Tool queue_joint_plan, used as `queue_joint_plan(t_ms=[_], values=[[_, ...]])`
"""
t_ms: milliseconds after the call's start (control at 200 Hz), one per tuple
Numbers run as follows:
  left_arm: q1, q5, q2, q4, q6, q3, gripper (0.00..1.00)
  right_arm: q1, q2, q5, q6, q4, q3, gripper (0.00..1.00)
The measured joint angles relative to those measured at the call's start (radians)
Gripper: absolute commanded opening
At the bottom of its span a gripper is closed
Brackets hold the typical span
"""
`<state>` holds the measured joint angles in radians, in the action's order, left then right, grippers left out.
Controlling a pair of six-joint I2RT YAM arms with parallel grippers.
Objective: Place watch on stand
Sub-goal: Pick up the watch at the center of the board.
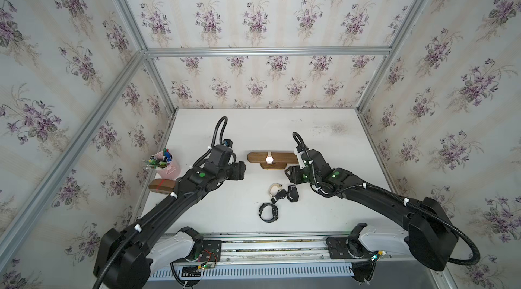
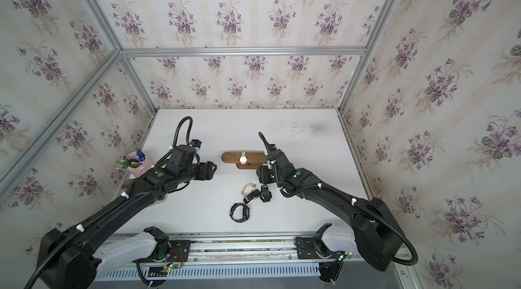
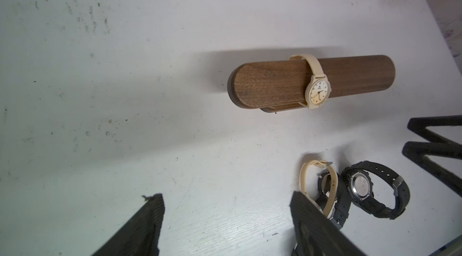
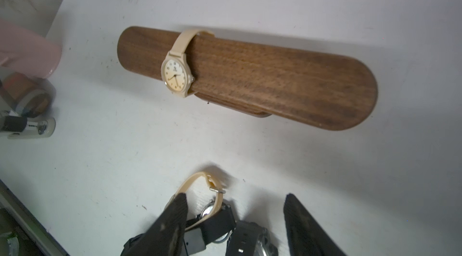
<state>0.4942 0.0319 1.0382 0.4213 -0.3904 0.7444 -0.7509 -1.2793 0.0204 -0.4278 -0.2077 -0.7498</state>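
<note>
The dark wooden stand (image 1: 284, 157) (image 2: 255, 157) lies across the middle of the white table. A cream watch (image 1: 269, 158) (image 2: 243, 158) (image 3: 318, 92) (image 4: 176, 77) is strapped round its bar (image 3: 272, 85) (image 4: 262, 77). My left gripper (image 1: 242, 170) (image 3: 227, 202) hovers off the stand's left end, open and empty. My right gripper (image 1: 289, 175) (image 4: 235, 199) is open at the stand's right end, above a pile of loose watches: another cream one (image 1: 275, 189) (image 4: 197, 182) and black ones (image 1: 292, 193) (image 3: 362, 187). Nothing is gripped between its fingers.
One more black watch (image 1: 268, 212) lies alone nearer the front rail. A pink cup of pens (image 1: 168, 165) and a brown box with red tape (image 1: 159, 185) stand at the left edge, beside my left arm. Wallpapered walls close in three sides.
</note>
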Motion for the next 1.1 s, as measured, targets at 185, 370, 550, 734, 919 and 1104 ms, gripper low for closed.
queue_joint_plan(t_ms=[185,370,550,734,919,1104], values=[[-0.049,0.039,-0.211,-0.076,-0.074,-0.185,0.99,-0.076,-0.022,0.040,-0.023,-0.052,-0.008,0.58],[-0.077,0.043,-0.259,-0.108,-0.111,-0.216,0.99,-0.135,-0.065,0.087,-0.041,-0.108,-0.056,0.55],[-0.080,0.069,-0.270,-0.110,-0.123,-0.231,0.99,-0.220,-0.160,0.114,-0.062,-0.126,-0.164,0.51],[-0.080,0.096,-0.319,-0.112,-0.123,-0.264,0.99,-0.290,-0.313,0.101,-0.097,-0.131,-0.258,0.41],[-0.080,0.117,-0.360,-0.101,-0.115,-0.286,0.99,-0.301,-0.412,0.068,-0.119,-0.148,-0.314,0.31],[-0.081,0.135,-0.368,-0.092,-0.095,-0.294,0.99,-0.309,-0.478,0.044,-0.123,-0.180,-0.349,0.23]])
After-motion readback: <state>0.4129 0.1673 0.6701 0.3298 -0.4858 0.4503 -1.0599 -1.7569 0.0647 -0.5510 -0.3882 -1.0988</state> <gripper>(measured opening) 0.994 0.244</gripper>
